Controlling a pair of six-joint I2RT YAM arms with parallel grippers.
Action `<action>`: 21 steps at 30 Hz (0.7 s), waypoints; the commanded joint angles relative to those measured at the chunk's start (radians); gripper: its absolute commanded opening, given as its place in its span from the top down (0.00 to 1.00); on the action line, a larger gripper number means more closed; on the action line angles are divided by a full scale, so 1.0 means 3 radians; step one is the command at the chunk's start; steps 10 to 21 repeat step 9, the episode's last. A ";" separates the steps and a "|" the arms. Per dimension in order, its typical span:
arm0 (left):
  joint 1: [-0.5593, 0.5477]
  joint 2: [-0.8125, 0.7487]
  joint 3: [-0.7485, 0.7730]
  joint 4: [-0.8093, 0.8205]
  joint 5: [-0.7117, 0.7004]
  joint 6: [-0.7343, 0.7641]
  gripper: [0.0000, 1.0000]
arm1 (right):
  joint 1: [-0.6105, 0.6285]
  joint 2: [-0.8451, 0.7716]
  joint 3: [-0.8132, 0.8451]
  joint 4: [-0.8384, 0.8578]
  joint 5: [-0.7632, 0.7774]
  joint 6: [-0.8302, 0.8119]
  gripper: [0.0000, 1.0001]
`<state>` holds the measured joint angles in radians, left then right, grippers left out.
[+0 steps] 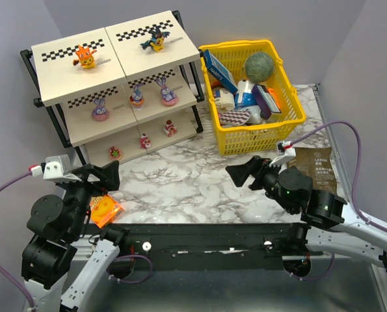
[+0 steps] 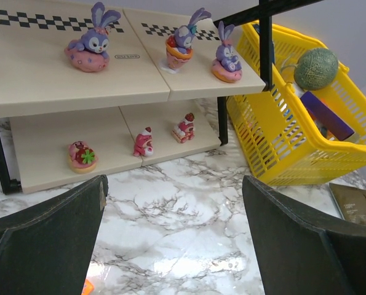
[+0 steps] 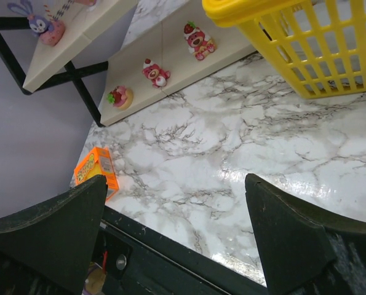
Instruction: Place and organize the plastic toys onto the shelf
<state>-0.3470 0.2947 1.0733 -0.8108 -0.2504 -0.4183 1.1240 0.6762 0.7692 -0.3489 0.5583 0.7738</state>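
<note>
The shelf (image 1: pixel 69 75) stands at the back left with all the toys on it. On top are an orange figurine (image 1: pixel 85 56) and a black-and-yellow winged one (image 1: pixel 156 40). The middle tier holds three purple bunny-eared ones (image 1: pixel 101 109) (image 2: pixel 87 44) (image 2: pixel 183 44) (image 2: pixel 226 58). The bottom tier holds three small red-pink ones (image 1: pixel 116 153) (image 2: pixel 82 155) (image 2: pixel 144 142) (image 2: pixel 185 126) (image 3: pixel 155 72). My left gripper (image 1: pixel 108 175) (image 2: pixel 173 239) is open and empty over the marble near the front left. My right gripper (image 1: pixel 240 174) (image 3: pixel 176 239) is open and empty at the front right.
A yellow basket (image 1: pixel 291 123) with boxes and a green ball (image 1: pixel 259 66) stands right of the shelf. An orange box (image 1: pixel 105 210) (image 3: pixel 95 169) lies at the front left under my left arm. A brown pouch (image 1: pixel 320 166) lies at the right edge.
</note>
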 commanded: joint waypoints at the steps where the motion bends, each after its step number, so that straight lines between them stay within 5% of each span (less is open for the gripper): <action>1: 0.0001 -0.0011 0.0063 -0.0084 0.0068 0.0085 0.01 | 0.0006 -0.0081 0.0095 -0.0202 0.0189 -0.0110 0.00; 21: 0.0001 -0.0072 0.0083 -0.0094 0.0165 0.0050 0.01 | 0.0006 -0.0065 0.0125 -0.0213 0.0210 -0.0094 0.00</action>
